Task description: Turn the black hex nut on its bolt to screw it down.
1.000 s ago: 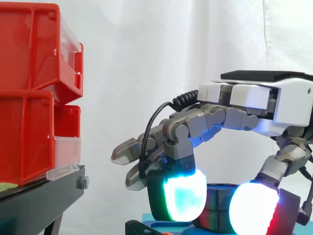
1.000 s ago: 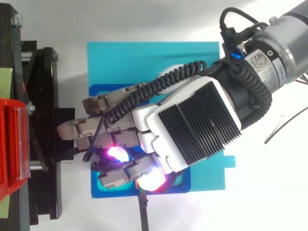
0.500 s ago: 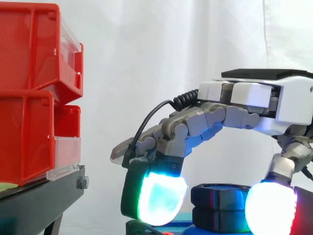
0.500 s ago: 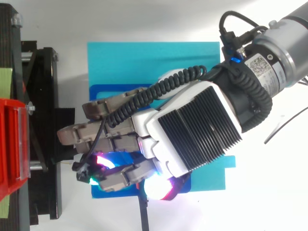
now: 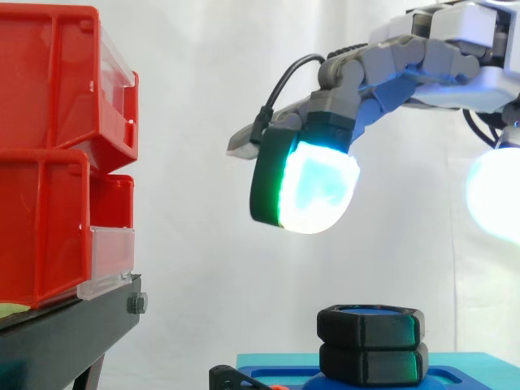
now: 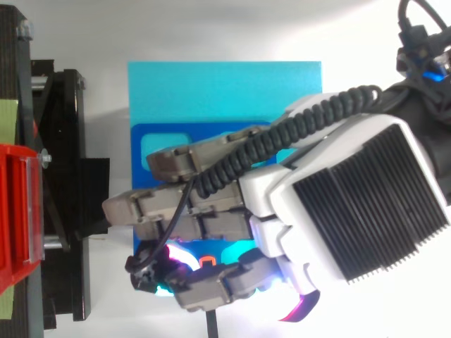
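The hand (image 5: 406, 61) has risen well clear of the black hex nut (image 5: 371, 323) — fingers (image 5: 313, 183) loosely spread, holding nothing — likely withdrawing after letting go.

Cyan mat (image 6: 224, 84) on white table (image 6: 176, 28)

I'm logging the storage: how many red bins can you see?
2. The upper red bin sits above the lower red bin, which rests on the black stand, at the side view's left. Others may lie beyond the edge.
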